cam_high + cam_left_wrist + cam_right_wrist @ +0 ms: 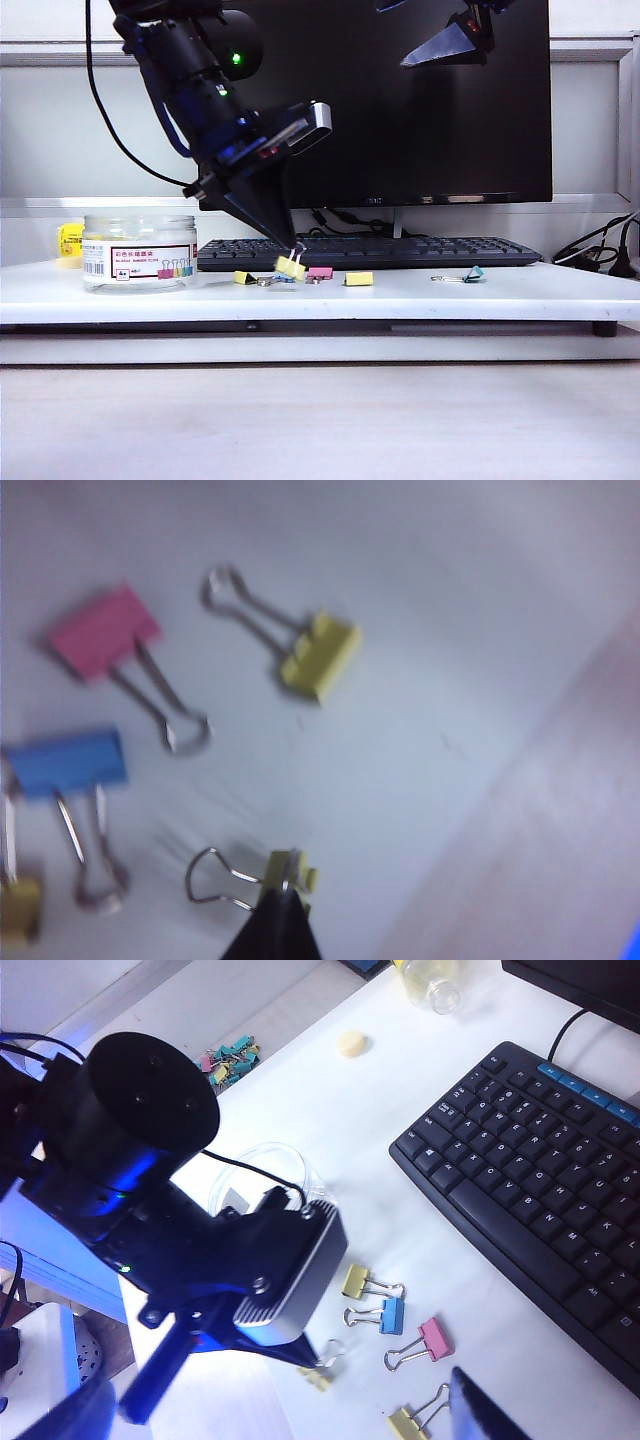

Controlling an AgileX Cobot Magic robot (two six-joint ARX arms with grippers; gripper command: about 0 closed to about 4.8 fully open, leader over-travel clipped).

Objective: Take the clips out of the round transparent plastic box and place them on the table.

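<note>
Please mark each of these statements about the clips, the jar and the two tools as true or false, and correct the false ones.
1. The left tool is shut on a yellow clip just above the table. True.
2. The right tool is low over the keyboard. False: it hangs open, high in front of the monitor.
3. A pink clip lies on the table. True.
4. The clear jar lies on its side. False: it stands upright, left of the clips.
5. The teal clip sits inside the jar. False: it lies on the table, right of the other clips.
</note>
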